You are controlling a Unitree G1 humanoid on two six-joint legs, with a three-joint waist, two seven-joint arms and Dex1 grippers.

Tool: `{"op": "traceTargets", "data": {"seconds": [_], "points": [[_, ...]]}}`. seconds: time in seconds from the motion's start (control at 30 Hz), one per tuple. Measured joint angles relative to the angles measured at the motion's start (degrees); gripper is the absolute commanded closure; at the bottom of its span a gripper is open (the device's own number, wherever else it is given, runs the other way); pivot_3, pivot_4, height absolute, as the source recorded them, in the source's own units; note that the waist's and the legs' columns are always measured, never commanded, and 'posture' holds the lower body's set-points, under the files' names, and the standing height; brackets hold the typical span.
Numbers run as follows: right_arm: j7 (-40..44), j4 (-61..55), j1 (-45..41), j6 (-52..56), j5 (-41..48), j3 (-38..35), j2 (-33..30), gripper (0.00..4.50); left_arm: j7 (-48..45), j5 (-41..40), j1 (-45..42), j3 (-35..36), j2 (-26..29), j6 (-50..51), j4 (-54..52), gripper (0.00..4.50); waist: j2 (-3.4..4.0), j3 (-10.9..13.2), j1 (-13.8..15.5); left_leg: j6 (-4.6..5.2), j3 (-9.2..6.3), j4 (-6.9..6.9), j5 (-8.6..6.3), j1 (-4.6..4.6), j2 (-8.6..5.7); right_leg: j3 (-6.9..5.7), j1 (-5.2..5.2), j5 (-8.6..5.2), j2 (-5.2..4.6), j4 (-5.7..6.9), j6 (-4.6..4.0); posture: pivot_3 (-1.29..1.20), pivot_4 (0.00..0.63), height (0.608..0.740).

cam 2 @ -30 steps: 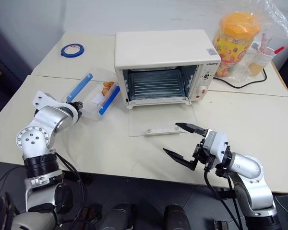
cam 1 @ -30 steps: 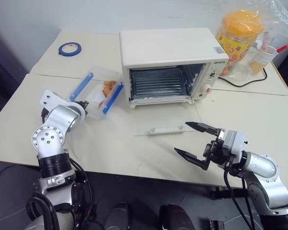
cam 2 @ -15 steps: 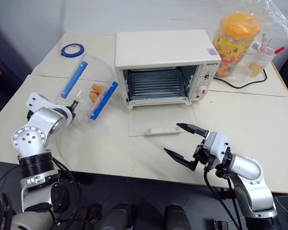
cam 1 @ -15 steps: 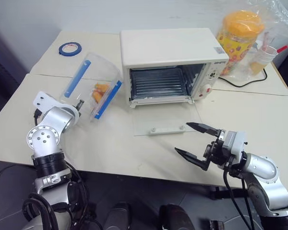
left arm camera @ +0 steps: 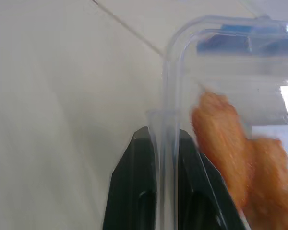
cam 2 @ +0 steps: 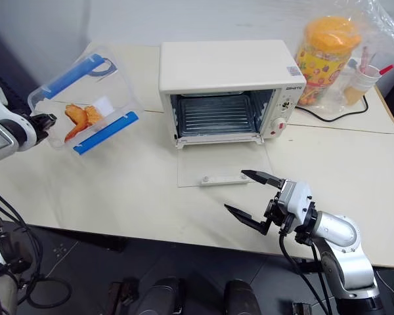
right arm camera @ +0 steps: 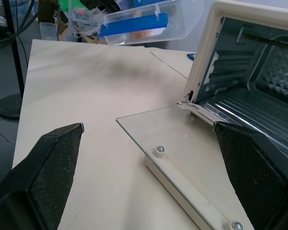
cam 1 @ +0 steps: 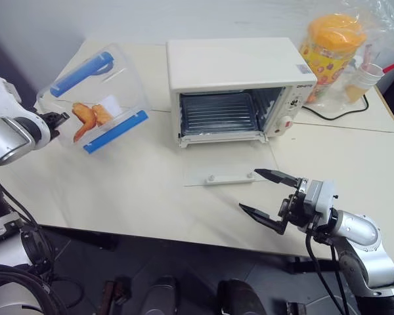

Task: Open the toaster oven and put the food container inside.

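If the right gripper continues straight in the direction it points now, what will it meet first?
Probably the clear food container held up by the left gripper. The open jaws sit above the oven's open glass door, so they should pass over it; depth is unclear.

The boxy cream-white toaster oven [cam 1: 233, 69] has a smooth, faintly glossy painted shell, a ribbed bare-metal interior with a wire rack, and a clear glass door [cam 1: 228, 165] lying flat, its white plastic bar handle fixed with shiny screws. The shallow clear plastic food container [cam 1: 92, 98] is glossy and see-through, with opaque blue plastic clip strips. The pale beige table [cam 1: 138, 197] looks matt and smooth. The right gripper's black fingers [right arm camera: 48, 167] show a fine textured, matt surface.
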Motion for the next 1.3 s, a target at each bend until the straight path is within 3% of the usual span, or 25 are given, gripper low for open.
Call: {"op": "traceTargets", "data": {"seconds": [0.17,0.3,0.5,0.73,0.83,0.9,1.13,1.3], "points": [[0.4,0.19,3.02,0.15,0.57,-3.28,-1.89,0.0,-18.32,4.0,0.37,-7.74,7.75,9.11,-0.66,4.29,0.01,0.0,-0.39,0.0,0.07,-0.1,0.0,0.02,0.0,0.11,-0.05,-0.03,-0.06,0.02,-0.05,0.0,0.15,0.74],[0.43,-0.27,6.41,0.15,1.15,-6.31,-2.63,0.0,-23.37,5.76,0.33,-9.6,6.83,12.12,-2.45,4.29,0.01,0.0,-0.18,0.0,0.04,-0.08,0.0,0.02,-0.01,0.28,-0.01,-0.03,-0.16,0.03,-0.05,0.0,0.15,0.74],[-0.74,-2.49,11.07,0.19,1.29,-9.66,-2.91,0.0,-21.02,6.32,-1.63,-9.69,-7.07,16.18,-7.17,4.29,-0.04,0.03,0.39,0.01,0.0,0.04,0.01,-0.02,-0.01,0.26,0.04,-0.03,-0.33,0.06,-0.04,0.0,0.15,0.74],[-1.11,-2.88,12.49,0.23,1.3,-10.86,-2.92,0.0,-17.93,6.46,-2.61,-8.87,-8.94,16.42,-8.55,4.29,-0.06,0.04,-1.21,-0.08,0.11,-0.09,0.03,0.05,0.08,0.3,-0.06,-0.03,-0.29,0.12,-0.04,0.0,0.15,0.74],[-3.58,-6.55,17.51,0.99,1.31,-12.87,-1.93,0.0,-12.9,10.1,-11.02,-9.58,-22.45,16.59,-7.49,4.29,0.0,0.08,1.75,0.05,-0.41,0.43,0.04,-0.28,-0.12,0.07,0.06,-0.03,-0.32,-0.03,-0.04,0.0,0.15,0.74],[-5.12,-9.98,18.97,1.05,1.3,-13.02,-0.97,0.0,-11.07,10.8,-15.56,-11.29,-28.67,16.64,-6.97,4.29,-0.02,0.07,1.97,0.12,-0.39,0.73,-0.01,-0.75,-0.19,0.15,-0.16,0.13,-0.22,0.06,0.25,0.0,0.15,0.74],[-8.63,-11.63,20.69,1.21,0.06,-12.86,0.62,0.0,-8.6,16.13,-18.74,-11.27,-36.88,16.61,-5.06,4.29,-0.01,0.07,0.06,0.12,0.15,0.53,0.0,-0.71,-0.08,0.13,-0.64,0.15,-0.06,0.28,0.29,0.0,0.15,0.74],[-9.87,-11.84,21.07,1.19,-0.27,-12.74,1.03,0.0,-9.56,22.58,-19.87,-11.2,-37.67,16.55,-5.07,4.29,0.0,0.06,0.22,0.09,0.2,0.55,0.01,-0.72,-0.07,0.2,-0.72,0.15,-0.05,0.43,0.29,0.0,0.15,0.74]]}}
